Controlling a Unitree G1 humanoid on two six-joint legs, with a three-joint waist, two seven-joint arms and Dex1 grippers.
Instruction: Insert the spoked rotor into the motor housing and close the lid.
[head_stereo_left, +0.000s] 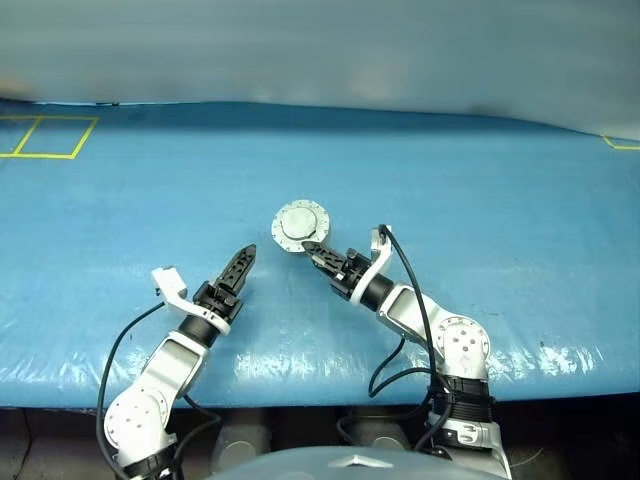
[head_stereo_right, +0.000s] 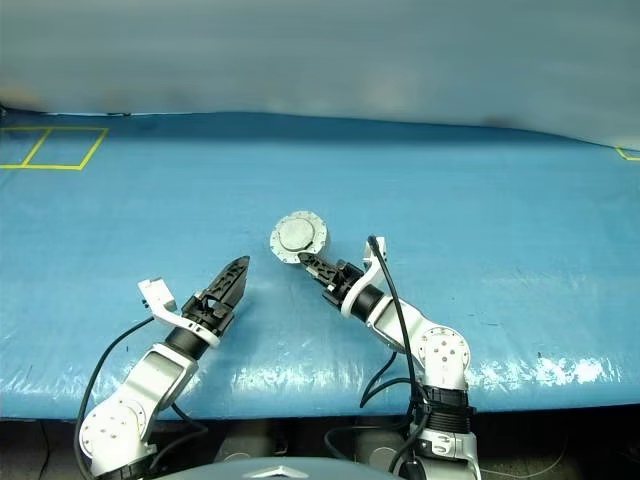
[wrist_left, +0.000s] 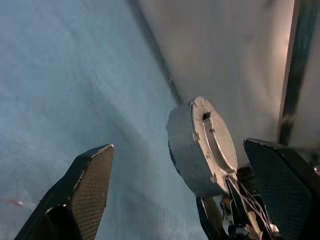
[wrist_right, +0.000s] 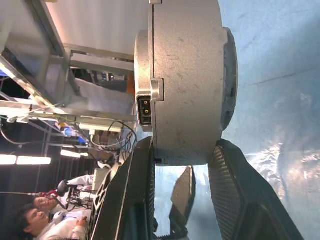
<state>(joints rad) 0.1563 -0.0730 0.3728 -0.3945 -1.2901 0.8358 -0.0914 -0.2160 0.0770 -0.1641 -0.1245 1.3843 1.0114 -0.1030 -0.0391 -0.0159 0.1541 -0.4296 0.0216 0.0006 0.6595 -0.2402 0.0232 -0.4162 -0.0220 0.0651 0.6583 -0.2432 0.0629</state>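
Note:
The motor housing (head_stereo_left: 300, 226) is a round grey metal case with the lid (head_stereo_right: 298, 236) shut flat on it, plain face and raised cap turned toward me. My right gripper (head_stereo_left: 313, 248) is shut on its near rim, one finger (wrist_right: 132, 192) on each flat side of the housing (wrist_right: 187, 85), holding it roughly flat off the blue table. My left gripper (head_stereo_left: 246, 256) stands open to the left of it, apart, with nothing between its fingers (wrist_left: 92, 182). The left wrist view shows the housing (wrist_left: 200, 150) from the side. The spoked rotor is hidden.
The blue table (head_stereo_left: 480, 200) stretches wide on all sides, its front edge (head_stereo_left: 320, 385) close to my arms. Yellow tape squares (head_stereo_left: 45, 137) mark the far left, and another yellow corner (head_stereo_left: 622, 145) the far right. A person (wrist_right: 30, 220) is off to one side.

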